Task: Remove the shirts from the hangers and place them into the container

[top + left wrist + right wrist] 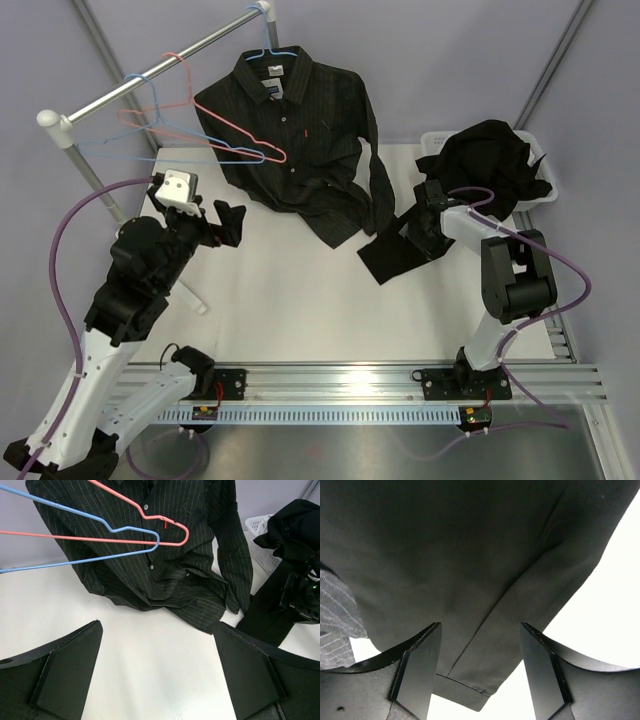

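A black pinstriped shirt (300,140) (170,555) hangs from a light blue hanger (272,55) on the rail, and its hem lies on the table. Beside it hang a bare pink-red hanger (200,135) (150,515) and a bare light blue hanger (130,152) (100,527). A plain black shirt (490,160) (295,525) is heaped in the white basket (548,192) (260,532). One sleeve (385,255) (485,580) trails out onto the table. My right gripper (412,232) (480,627) stands open just over that sleeve, near its cuff. My left gripper (232,222) (157,630) is open over bare table, short of the pinstriped shirt.
The silver rail (160,65) runs diagonally across the back left on a white post (55,125). The basket stands at the table's (300,300) back right corner. A metal track (330,380) borders the near edge.
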Tool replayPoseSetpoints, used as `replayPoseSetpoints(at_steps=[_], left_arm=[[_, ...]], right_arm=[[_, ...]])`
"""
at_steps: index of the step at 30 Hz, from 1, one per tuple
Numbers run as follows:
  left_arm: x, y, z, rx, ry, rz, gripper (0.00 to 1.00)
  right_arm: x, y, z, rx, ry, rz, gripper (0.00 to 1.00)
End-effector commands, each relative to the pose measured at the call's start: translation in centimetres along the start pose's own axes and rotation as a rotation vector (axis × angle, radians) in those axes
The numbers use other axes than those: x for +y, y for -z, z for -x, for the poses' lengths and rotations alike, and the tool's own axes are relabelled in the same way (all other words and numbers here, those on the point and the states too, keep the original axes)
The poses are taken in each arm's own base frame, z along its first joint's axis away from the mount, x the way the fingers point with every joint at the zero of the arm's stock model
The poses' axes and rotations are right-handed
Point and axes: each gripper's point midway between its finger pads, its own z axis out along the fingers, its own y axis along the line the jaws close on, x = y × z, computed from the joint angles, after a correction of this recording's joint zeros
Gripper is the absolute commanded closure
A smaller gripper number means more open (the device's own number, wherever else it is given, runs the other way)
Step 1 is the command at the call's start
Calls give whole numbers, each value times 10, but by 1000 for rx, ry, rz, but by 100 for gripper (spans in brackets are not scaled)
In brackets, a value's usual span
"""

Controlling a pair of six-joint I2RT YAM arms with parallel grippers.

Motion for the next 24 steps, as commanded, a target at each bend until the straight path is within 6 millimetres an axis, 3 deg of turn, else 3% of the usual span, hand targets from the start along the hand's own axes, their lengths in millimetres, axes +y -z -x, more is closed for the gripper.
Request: replayPoseSetpoints(at_steps=[1, 11, 18, 24], left_arm=[[7, 5, 19, -89, -11, 29, 1], [8, 10, 24, -115, -13, 34, 1], [9, 10, 24, -115, -17, 37, 1], [10, 11, 25, -120, -18, 40, 1]], right_arm=[[2, 3, 3, 10, -8, -54, 30], [15, 8, -10, -14, -104, -41, 34], [14, -7, -30, 0, -190, -58, 34], [7, -14, -36, 0, -221, -76, 48]])
